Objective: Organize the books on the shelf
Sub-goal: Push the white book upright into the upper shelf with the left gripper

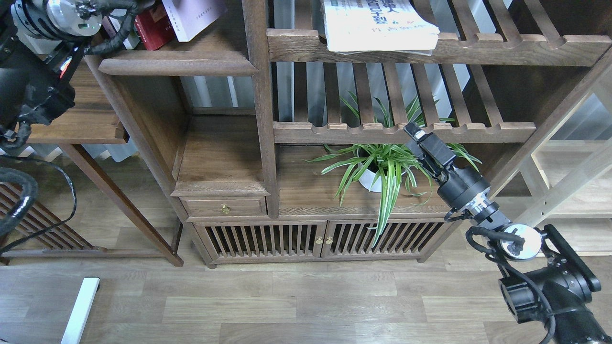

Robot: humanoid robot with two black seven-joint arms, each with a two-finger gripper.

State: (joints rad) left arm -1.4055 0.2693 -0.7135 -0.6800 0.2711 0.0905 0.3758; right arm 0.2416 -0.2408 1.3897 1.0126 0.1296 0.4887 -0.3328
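Observation:
The shelf [177, 63] is the dark plank at the upper left. On it, cut off by the top edge, stand a red book [152, 32], tilted, and a pale lavender book [193, 16] to its right. A large white book with dark blue characters [377, 24] lies flat on the slatted rack to the right. My left gripper [131, 8] reaches the red book's left side at the top edge, mostly hidden by cables, so its fingers cannot be made out. My right gripper [414, 132] hovers by the lower slatted rail, and its fingers look too small to separate.
A potted spider plant [382, 167] sits on the cabinet top just left of my right gripper. A side table [71, 114] stands under my left arm. A drawer [224, 208] and slatted doors [315, 239] are below, with wooden floor in front.

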